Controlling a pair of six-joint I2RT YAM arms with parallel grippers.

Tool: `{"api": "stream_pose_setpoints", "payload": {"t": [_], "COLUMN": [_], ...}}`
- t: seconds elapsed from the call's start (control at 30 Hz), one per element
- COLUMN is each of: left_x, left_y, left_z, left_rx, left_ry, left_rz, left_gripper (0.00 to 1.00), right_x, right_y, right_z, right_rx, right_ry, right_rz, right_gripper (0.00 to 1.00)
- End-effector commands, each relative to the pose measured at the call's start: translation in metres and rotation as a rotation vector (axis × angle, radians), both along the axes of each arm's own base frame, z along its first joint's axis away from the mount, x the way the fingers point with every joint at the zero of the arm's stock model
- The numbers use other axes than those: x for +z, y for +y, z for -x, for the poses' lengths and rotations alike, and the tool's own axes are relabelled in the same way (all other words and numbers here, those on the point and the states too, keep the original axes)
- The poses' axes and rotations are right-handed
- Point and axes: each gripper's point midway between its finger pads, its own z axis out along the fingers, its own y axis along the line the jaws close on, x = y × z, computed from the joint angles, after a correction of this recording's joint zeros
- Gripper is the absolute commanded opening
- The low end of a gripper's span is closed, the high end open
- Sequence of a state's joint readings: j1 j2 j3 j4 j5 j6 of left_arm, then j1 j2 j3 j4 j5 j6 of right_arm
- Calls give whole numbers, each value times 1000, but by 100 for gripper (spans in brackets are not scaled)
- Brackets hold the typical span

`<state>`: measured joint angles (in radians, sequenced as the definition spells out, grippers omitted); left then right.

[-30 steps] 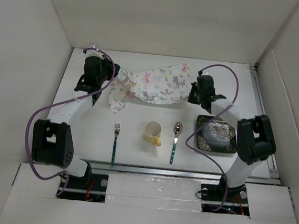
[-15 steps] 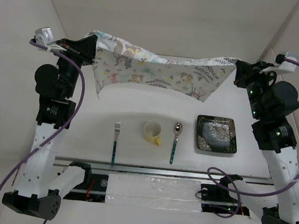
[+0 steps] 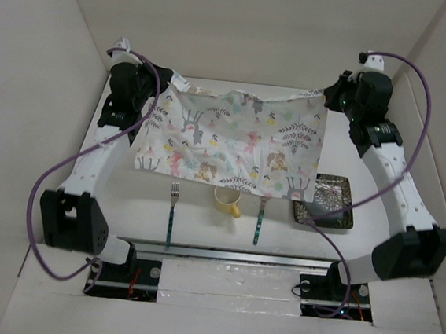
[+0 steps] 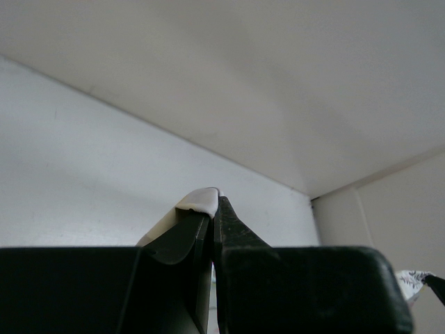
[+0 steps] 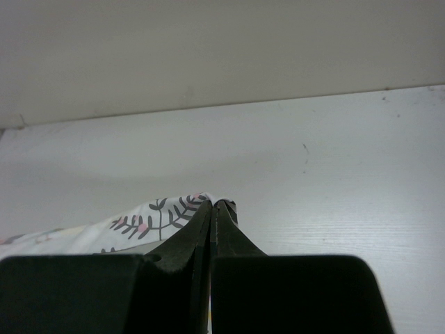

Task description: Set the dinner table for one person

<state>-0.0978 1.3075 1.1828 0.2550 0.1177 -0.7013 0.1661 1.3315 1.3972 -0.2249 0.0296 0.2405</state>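
The pastel animal-print placemat [image 3: 233,140] hangs spread out in the air between both arms, above the white dinner table [image 3: 125,197]. My left gripper [image 3: 167,77] is shut on its far left corner; in the left wrist view a white cloth edge [image 4: 198,200] sticks out of the shut fingertips. My right gripper [image 3: 329,97] is shut on its far right corner, whose leaf print [image 5: 149,217] shows in the right wrist view. The mat's lower edge hides the tops of the yellow cup [image 3: 228,200] and spoon [image 3: 258,222]. The fork [image 3: 172,211] lies left of the cup.
A dark floral square plate [image 3: 330,205] lies at the right, partly under the mat's corner. White walls enclose the table on the left, back and right. A metal rail [image 3: 238,255] runs along the near edge by the arm bases.
Both arms have moved up with the placemat. It now hangs higher as a flat sheet over the cup and spoon, instead of bunched low at the back.
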Motion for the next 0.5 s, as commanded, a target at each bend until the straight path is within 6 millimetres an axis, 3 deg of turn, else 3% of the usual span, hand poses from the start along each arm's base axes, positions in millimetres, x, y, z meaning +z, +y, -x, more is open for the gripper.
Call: {"api": "stream_pose_setpoints", "payload": {"t": [0.0,0.03,0.07,0.1,0.13,0.23,0.3,0.33,0.37,0.4,0.43,0.47], "left_x": [56,36,36,59,53,76,84,84,64,64,52,17], "left_y": [-7,-10,-11,-14,-12,-7,-1,-1,3,1,6,12], "left_z": [-31,-56,-65,-70,-82,-86,-77,-77,-77,-69,-67,-67], "left_rx": [-31,-37,-60,-71,-74,-92,-114,-114,-120,-129,-124,-118], "left_ry": [-91,-38,-29,-59,-46,-100,-135,-135,-120,-132,-112,-67], "left_rz": [10,-2,-6,-3,-2,19,41,41,52,64,88,104], "left_gripper": [0,0,0,0,0,0,0,0,0,0,0,0], "right_x": [45,50,56,60,78,92,107,94,86,81,72,28], "right_y": [12,16,13,15,16,8,2,2,-2,-4,1,-1], "right_z": [-45,-52,-61,-66,-72,-80,-73,-76,-75,-75,-70,-72], "right_rx": [76,94,85,91,97,84,98,98,96,98,128,129], "right_ry": [-88,-94,-106,-110,-142,-153,-179,-150,-140,-143,-130,-44], "right_rz": [-29,-32,-34,-35,-38,-33,-35,-34,-34,-45,-56,-65], "right_gripper": [0,0,0,0,0,0,0,0,0,0,0,0]}}
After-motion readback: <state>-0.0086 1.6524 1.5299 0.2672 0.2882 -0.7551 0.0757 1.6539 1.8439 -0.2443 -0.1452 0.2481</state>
